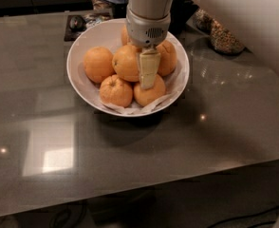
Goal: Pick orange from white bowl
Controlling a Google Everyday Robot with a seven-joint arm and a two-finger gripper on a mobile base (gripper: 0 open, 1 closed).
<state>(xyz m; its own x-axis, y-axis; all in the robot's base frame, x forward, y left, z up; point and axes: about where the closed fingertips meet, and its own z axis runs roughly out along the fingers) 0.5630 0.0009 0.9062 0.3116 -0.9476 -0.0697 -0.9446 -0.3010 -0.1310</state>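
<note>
Grey table [130, 165], hand [147, 83] in white bowl [77, 80]

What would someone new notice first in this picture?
A white bowl piled with oranges sits at the far middle of a glossy grey table. The robot's gripper hangs inside the bowl, right beside the big middle orange.

The white bowl [75, 68] sits on the grey bench [130, 165] close to its far edge, about midway along. It holds a heap of fruit on crumpled paper [130, 109]. The gripper [148, 82] hangs down into the bowl over the middle of the heap, just right of the orange [125, 63], in front of the other oranges [97, 64]. A jar of cereal [223, 38] stands toward the far right corner.
</note>
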